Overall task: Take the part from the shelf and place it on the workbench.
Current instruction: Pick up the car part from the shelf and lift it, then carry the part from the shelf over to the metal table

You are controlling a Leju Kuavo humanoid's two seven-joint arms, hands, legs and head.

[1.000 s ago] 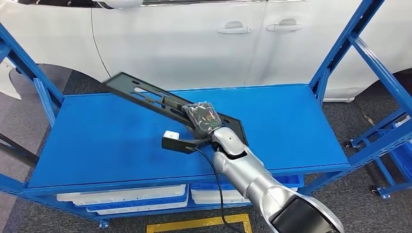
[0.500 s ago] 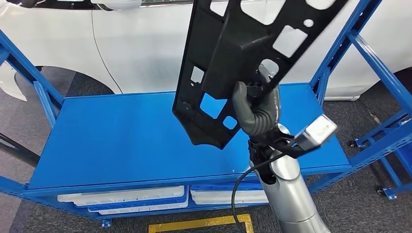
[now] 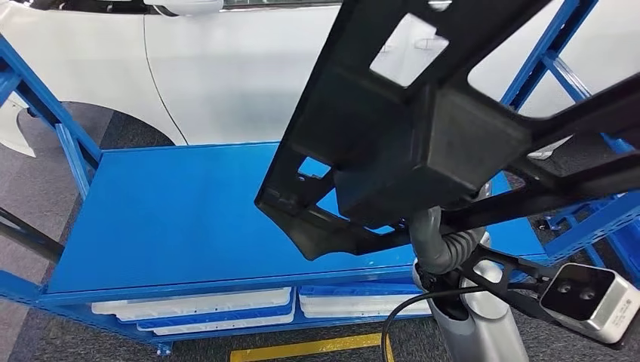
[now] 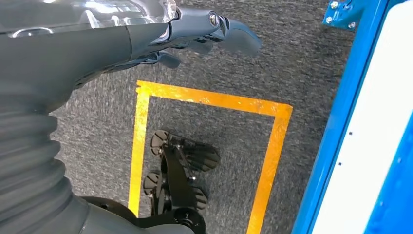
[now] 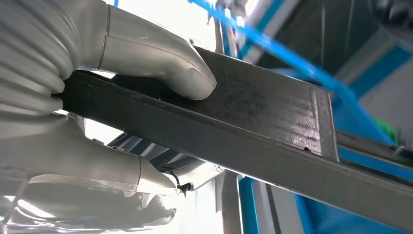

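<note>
The part is a large flat black plastic panel [image 3: 423, 128] with several cut-out holes. It is lifted high off the blue shelf [image 3: 173, 219] and sits very close to the head camera, covering the upper right of that view. My right hand [image 3: 445, 245] grips it from underneath, at the panel's lower edge. In the right wrist view the grey thumb [image 5: 160, 68] presses on the black panel [image 5: 263, 126] and the palm clamps it from the other side. My left hand [image 4: 195, 36] hangs over the floor with its fingers loosely curled, holding nothing.
A white car [image 3: 226, 68] stands behind the shelf. Blue uprights [image 3: 45, 113] frame the shelf on both sides. White trays [image 3: 196, 305] sit on the lower level. A yellow floor marking [image 4: 209, 102] lies on grey carpet beside the shelf's base.
My right hand has lifted the black panel off the shelf surface and swung it up towards the head camera. It now hides much more of the view than half a second ago.
</note>
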